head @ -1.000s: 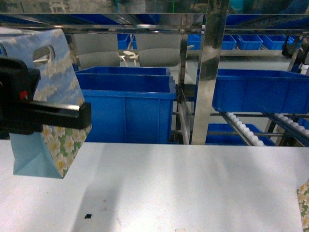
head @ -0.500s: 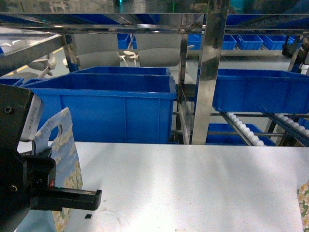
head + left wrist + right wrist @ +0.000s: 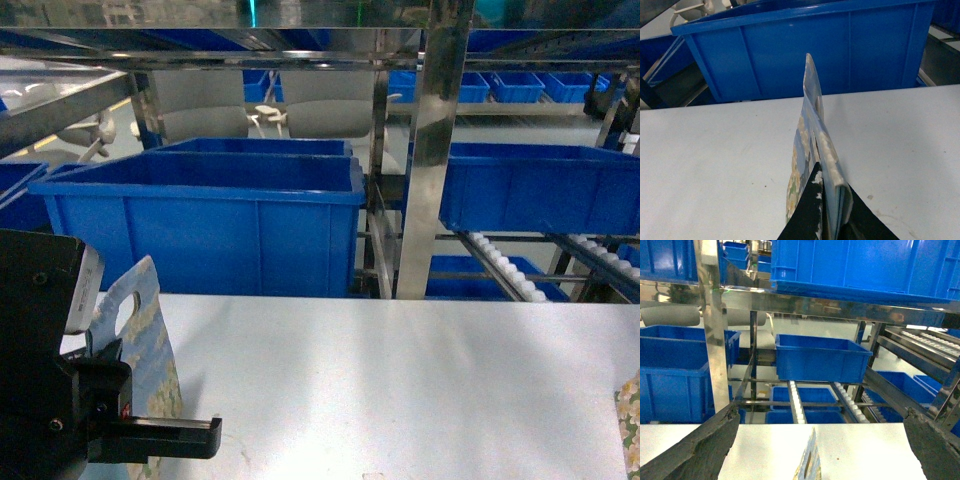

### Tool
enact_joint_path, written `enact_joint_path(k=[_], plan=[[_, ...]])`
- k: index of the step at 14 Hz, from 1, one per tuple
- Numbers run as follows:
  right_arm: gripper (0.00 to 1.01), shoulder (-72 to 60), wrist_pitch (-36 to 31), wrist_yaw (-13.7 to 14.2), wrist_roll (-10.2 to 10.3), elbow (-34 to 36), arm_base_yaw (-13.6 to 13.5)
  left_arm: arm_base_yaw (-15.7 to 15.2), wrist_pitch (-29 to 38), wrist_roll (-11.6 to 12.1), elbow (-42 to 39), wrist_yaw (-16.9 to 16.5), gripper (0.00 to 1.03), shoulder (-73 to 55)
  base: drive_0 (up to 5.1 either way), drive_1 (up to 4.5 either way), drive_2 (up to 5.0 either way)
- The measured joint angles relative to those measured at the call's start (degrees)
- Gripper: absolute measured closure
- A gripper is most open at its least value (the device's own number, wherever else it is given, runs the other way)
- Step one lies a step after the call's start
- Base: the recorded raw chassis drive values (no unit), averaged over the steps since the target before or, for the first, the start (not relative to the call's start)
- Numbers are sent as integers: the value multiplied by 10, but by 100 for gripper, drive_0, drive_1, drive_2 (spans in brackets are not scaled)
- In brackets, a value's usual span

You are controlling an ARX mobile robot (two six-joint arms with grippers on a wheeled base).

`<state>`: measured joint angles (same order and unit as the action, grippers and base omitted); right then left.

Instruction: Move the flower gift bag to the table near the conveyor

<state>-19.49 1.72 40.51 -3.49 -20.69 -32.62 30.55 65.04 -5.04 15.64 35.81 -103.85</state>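
My left gripper (image 3: 150,432) is low at the left of the head view, shut on a flower gift bag (image 3: 140,335), pale blue with white blossoms and a cut-out handle. In the left wrist view the bag (image 3: 812,130) stands edge-on, its near edge pinched between my black fingers (image 3: 810,215), low over the pale table (image 3: 715,160). My right gripper (image 3: 821,415) is open wide, with a second flowered bag (image 3: 810,462) standing on the table between its fingers and apart from both. Conveyor rails with white rollers (image 3: 505,265) slope down behind the table's far right edge.
Large blue bins (image 3: 210,225) sit on the steel rack just past the table's far edge, with a steel upright (image 3: 430,160) between them. The second bag shows at the right edge (image 3: 630,420) of the head view. More roller rails (image 3: 796,400) and bins lie ahead of the right wrist.
My left gripper has come down from high at the upper left with the bag held in it, and the bag now sits low by the table. The second bag at the right has stayed put.
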Motion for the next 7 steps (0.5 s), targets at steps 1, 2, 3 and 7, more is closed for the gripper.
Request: enact_joint_path(k=[1,2,3,7], plan=[[3,0,0,0,0,0,0,6,1,0,0,0,101,-5,0,0,0],[3,0,0,0,0,0,0,14,-7,0,0,3,101,-5,0,0,0],[3,0,0,0,0,0,0,24,-23,0,-3,7,101,-5,0,0,0],[3,0,0,0,0,0,0,57,-109,-29,-33,28,56,35,0,0,0]])
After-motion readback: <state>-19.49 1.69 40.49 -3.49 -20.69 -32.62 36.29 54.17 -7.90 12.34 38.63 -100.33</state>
